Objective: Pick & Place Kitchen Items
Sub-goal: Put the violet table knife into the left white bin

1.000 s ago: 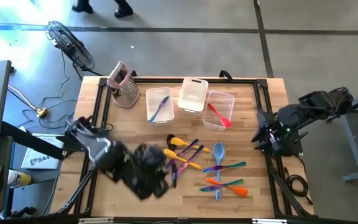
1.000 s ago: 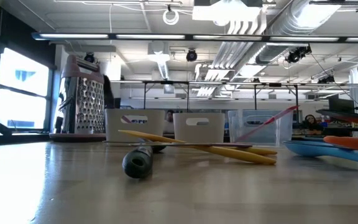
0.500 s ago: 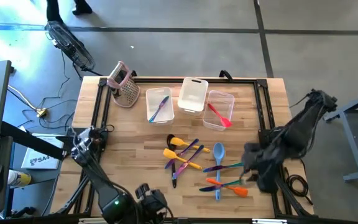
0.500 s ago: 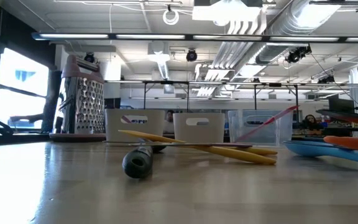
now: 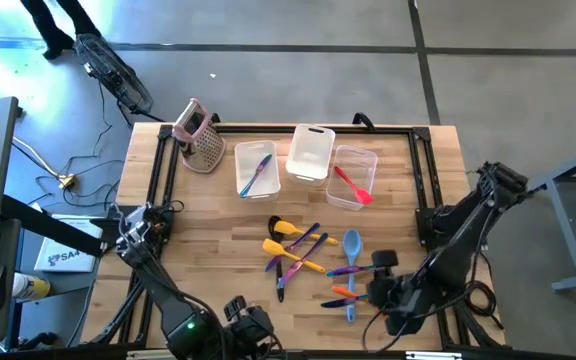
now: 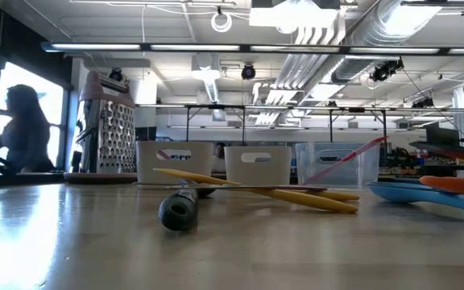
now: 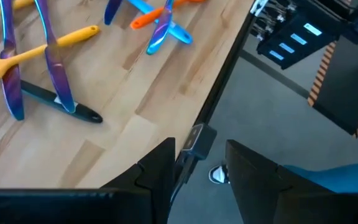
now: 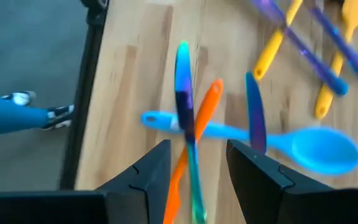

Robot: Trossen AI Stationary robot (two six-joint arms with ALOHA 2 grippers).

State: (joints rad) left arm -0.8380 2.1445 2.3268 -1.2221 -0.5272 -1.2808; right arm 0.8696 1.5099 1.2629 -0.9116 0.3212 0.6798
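While utensils [image 5: 313,260] litter wooden table [image 5: 208,230].

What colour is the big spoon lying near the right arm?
Light blue. The spoon shows best in the right wrist view, also from above.

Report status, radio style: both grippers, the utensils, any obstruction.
Left gripper open, empty, off table's front edge. Right gripper open, empty, above blue spoon and orange utensil. Nothing blocking.
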